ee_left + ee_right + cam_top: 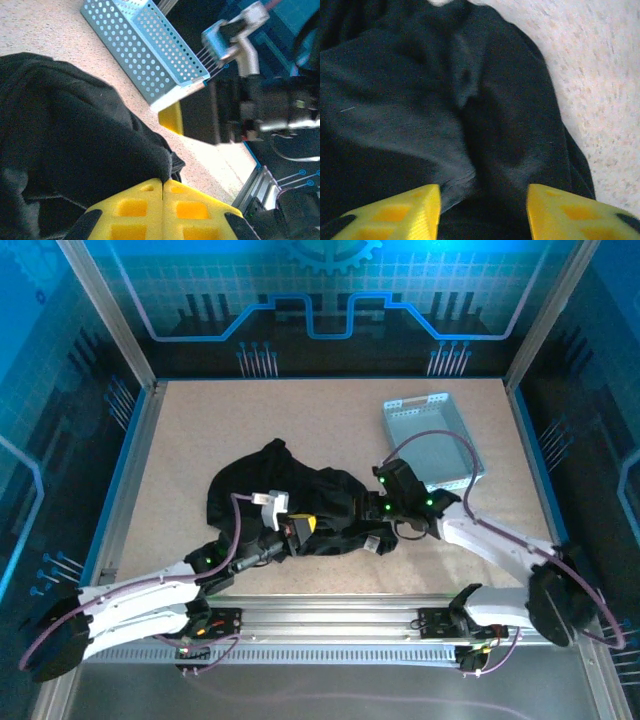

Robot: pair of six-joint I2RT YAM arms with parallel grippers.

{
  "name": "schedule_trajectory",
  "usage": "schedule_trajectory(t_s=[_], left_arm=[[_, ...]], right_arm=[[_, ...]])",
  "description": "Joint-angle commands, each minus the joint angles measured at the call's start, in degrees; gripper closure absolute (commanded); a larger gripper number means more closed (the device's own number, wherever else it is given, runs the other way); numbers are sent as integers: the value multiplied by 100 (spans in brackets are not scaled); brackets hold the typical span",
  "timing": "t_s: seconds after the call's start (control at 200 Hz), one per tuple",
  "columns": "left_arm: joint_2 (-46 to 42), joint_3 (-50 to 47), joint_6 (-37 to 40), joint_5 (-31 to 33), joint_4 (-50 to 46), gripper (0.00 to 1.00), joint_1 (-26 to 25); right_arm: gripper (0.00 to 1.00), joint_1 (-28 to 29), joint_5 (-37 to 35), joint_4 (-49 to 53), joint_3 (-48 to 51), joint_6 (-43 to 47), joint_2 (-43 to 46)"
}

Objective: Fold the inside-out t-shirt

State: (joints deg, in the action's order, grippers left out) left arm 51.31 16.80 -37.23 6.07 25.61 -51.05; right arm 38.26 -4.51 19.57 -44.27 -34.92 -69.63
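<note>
Black cloth, the shirt (320, 495), lies crumpled in a heap at the centre of the table (200, 430), nearer the bottom of the top view than the top, with no edge laid out flat. At the heap's lower left the left gripper (300, 527) is clenched. Its wrist view shows the yellow fingers (163, 184) pressed together, with a ridge of the shirt (75, 140) running right into their tips, so I judge it has a pinch of cloth. At the heap's right edge the right gripper (385, 502) hovers over the fabric. Its own camera shows the fingers (482, 200) parted, with dark folds (420, 100) in the gap and nothing gripped, and bare table (600, 75) off to the right. The tray (415, 400) stands apart at the upper right, off the shirt. Folding proper has not begun, and the step in hand looks like taking hold so the heap can be spread. The next move calls for the right fingers to close on a fold, and for the left ones to open and then close again. Only the top view gives the whole heap and both arms. The left wrist view adds the pinch itself and the tray's perforated wall (140, 45) beyond, and the right wrist view adds the gap between its fingers.
</note>
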Motion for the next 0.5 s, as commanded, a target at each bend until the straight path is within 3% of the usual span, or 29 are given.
schedule_trajectory(t_s=[0.0, 0.105, 0.235, 0.495], left_arm=[[179, 294, 233, -277, 275, 100, 33], [318, 400, 231, -332, 310, 100, 50], [474, 511, 219, -478, 347, 100, 59], [395, 537, 166, -410, 156, 100, 70]], right_arm=[[46, 542, -323, 69, -188, 1111, 826], [47, 930, 79, -51, -187, 1224, 946], [52, 1272, 556, -581, -27, 995, 492], [53, 1376, 349, -1009, 40, 960, -46]])
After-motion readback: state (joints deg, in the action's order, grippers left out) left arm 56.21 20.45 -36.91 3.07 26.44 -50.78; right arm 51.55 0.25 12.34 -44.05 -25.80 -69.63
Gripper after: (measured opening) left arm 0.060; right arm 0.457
